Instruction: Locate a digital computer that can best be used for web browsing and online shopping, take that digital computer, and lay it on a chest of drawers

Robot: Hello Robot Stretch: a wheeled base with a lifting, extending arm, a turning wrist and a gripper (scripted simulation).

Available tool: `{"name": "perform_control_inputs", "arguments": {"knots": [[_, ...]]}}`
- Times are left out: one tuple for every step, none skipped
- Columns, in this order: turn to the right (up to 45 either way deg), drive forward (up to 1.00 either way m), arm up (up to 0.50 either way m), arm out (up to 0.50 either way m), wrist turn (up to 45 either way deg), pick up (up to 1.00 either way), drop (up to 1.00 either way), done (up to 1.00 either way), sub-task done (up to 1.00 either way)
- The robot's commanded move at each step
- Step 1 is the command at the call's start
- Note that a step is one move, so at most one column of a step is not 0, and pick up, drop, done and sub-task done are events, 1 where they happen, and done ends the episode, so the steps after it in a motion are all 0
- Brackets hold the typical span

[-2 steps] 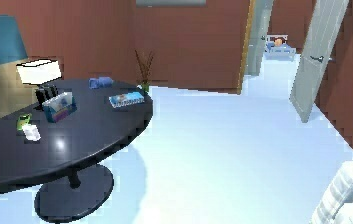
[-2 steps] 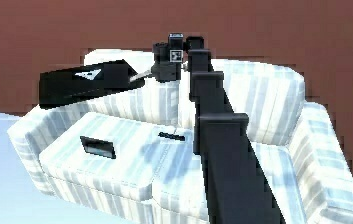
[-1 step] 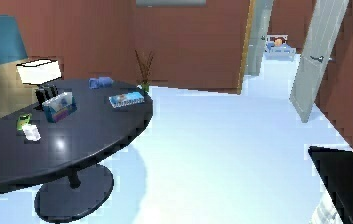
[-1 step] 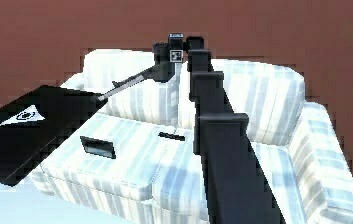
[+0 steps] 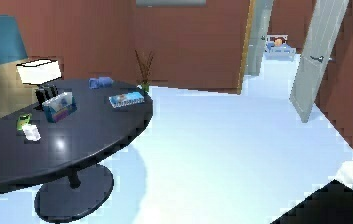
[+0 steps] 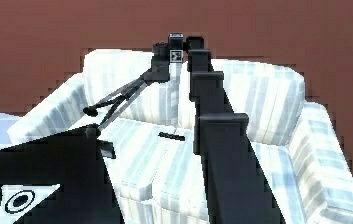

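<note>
**Q:** Where is the computer?

**A:** Which item it is cannot be told for certain. There are two candidates. In the arm side view, a thin dark strip lies flat on the seat of the sofa. In the forward view, a flat blue-edged slab lies on the round table, toward its far rim and to the right of the lamp. Both are too small to name.

**Q:** How does the strip lie from the gripper?

**A:** The gripper sits at the far end of the arm, its fingers slanting down toward the view's left, with the sofa behind them. The strip lies to the right of the fingertips and lower in the picture. It is just left of the arm and apart from the fingers. Its long axis runs across the picture, roughly crosswise to the arm.

**Q:** What is the gripper's state?

**A:** It is open and holds nothing: its two fingers stand apart against the cushion, with nothing between them.

**Q:** What does the coming move turn on?

**A:** As a judgement: if the strip is the target, the fingertips are already beyond it and off to the left. The reach would have to shorten and shift right, with the fingers set across the strip's short side. If the slab is the target, the base must first bring the arm side round to the table.
</note>
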Motion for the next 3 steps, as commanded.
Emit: {"name": "perform_control_inputs", "arguments": {"knots": [[0.0, 0.00, 0.00, 0.00, -15.0, 0.00, 0.00, 0.00, 0.00], [0.0, 0.00, 0.00, -0.40, 0.0, 0.00, 0.00, 0.00, 0.00], [24.0, 0.00, 0.00, 0.00, 0.0, 0.00, 0.00, 0.00, 0.00]]}}
